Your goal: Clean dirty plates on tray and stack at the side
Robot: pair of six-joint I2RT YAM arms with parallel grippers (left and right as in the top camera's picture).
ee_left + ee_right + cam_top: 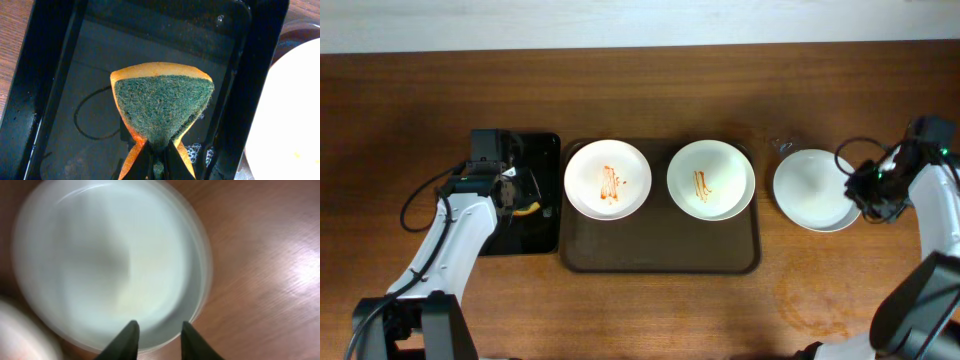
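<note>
The dark brown tray holds two white plates, a left one and a right one, each streaked with orange-brown sauce. A third plate lies on the table right of the tray and looks unstained. My right gripper is at that plate's right edge. Its fingers stand apart over the rim, so the right gripper is open and holds nothing. Over the small black tray, my left gripper is shut on an orange sponge with a green scouring face.
The narrow black tray sits left of the brown tray, wet, with some foam near its right wall. The left plate's rim shows at the right of the left wrist view. Bare wooden table surrounds everything.
</note>
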